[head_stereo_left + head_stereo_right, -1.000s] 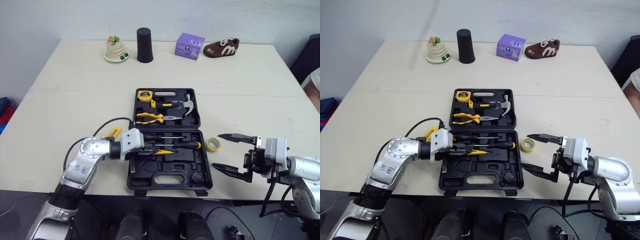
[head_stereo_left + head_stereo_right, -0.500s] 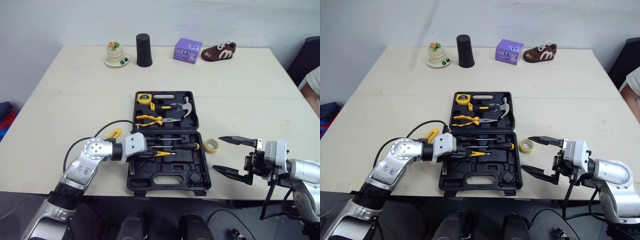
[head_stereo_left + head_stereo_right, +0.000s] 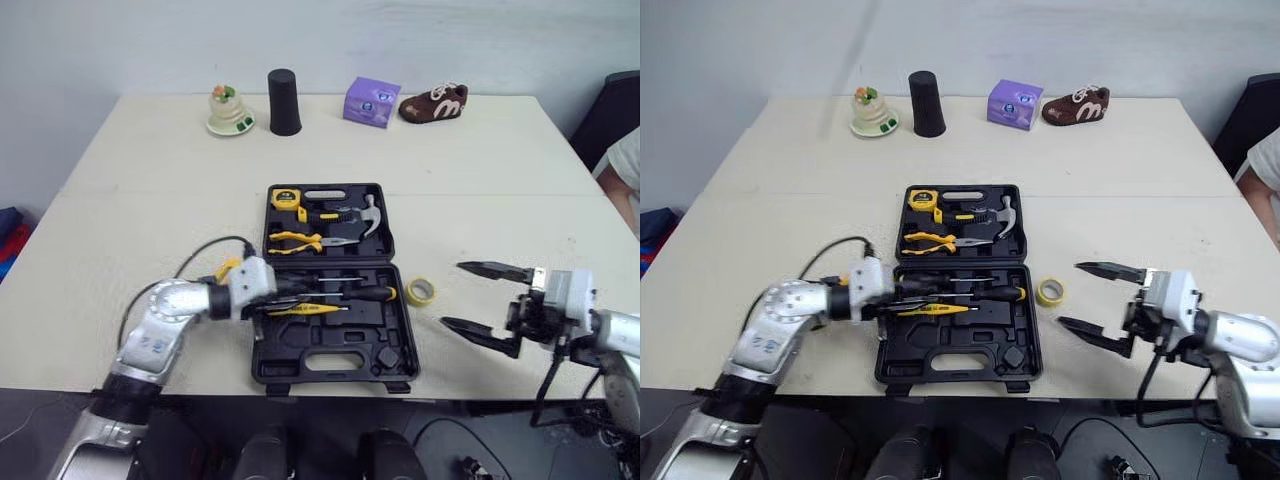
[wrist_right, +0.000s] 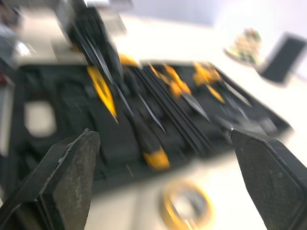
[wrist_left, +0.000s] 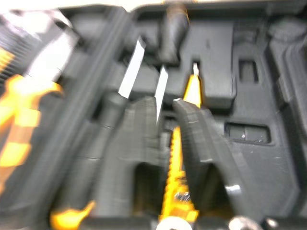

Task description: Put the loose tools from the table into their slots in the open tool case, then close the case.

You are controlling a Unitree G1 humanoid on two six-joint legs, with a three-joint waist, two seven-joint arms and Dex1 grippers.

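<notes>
Case: tool case (image 3: 330,362) lies open at mid-table by the near edge, lid half far, tray half near.
L gripper: L gripper (image 5: 165,108) is over the left part of the near half, empty above a yellow tool (image 3: 305,309).
Yellow tool: lies below the fingers (image 5: 201,139), tip to the right, in the tray.
R gripper: R gripper (image 3: 452,294) is spread wide w/ nothing in it, above the table (image 3: 150,180) right of the case, pointing left.
Tape roll: yellow tape roll (image 3: 423,290) lies flat on the table just right of the near half, btwn case & R gripper, touching neither.
Lid half: tape measure (image 3: 286,196) far-left, hammer (image 3: 371,212) right, pliers (image 3: 300,240) in the nearer row.
Near half: black screwdriver (image 3: 360,293) w/ yellow end lies just beyond the yellow tool.
Loose item: yellow item (image 3: 229,267) just left of the case, partly behind the L arm, kind unclear.
Far edge: black cup (image 3: 284,102), purple box (image 3: 371,102), brown shoe (image 3: 433,103).
</notes>
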